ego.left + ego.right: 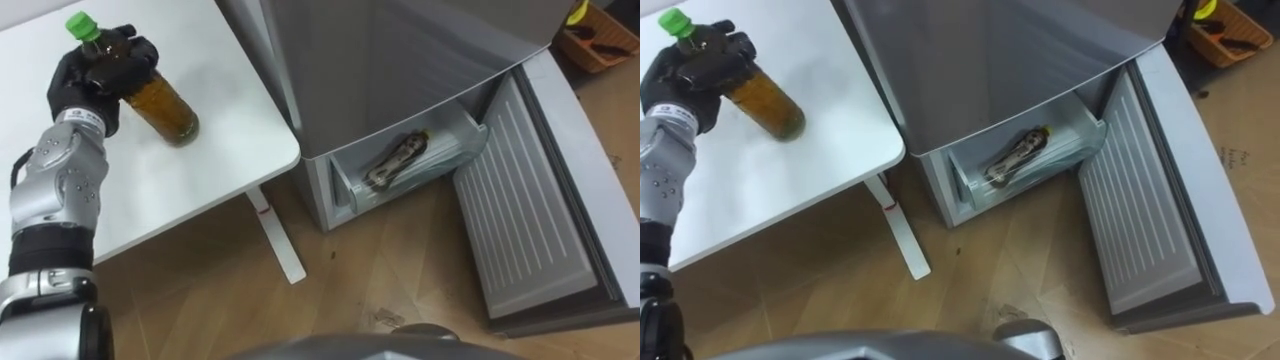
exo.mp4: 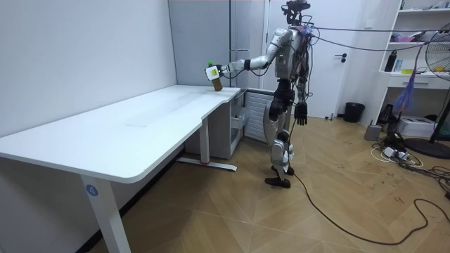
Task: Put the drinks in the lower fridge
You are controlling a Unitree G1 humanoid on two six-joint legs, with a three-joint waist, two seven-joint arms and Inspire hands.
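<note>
My left hand (image 1: 98, 72) (image 1: 692, 62) is shut on a bottle of amber drink (image 1: 160, 105) (image 1: 760, 105) with a green cap (image 1: 80, 26), held tilted just above the white table (image 1: 170, 185). In the room view the bottle (image 2: 216, 79) is over the table's far end, beside the fridge. The grey fridge (image 1: 400, 70) has its lower door (image 1: 530, 215) swung open. Its lower drawer (image 1: 410, 165) is pulled out and another bottle (image 1: 396, 160) (image 1: 1015, 155) lies in it. My right hand (image 2: 301, 113) hangs at my side with straight fingers.
I stand between the table's end and the open fridge. The table leg and foot (image 1: 275, 235) stand on the wooden floor by the fridge. An orange box (image 1: 598, 40) sits at the far right. Shelves, a fan (image 2: 436, 70) and a bin (image 2: 354, 111) stand further off.
</note>
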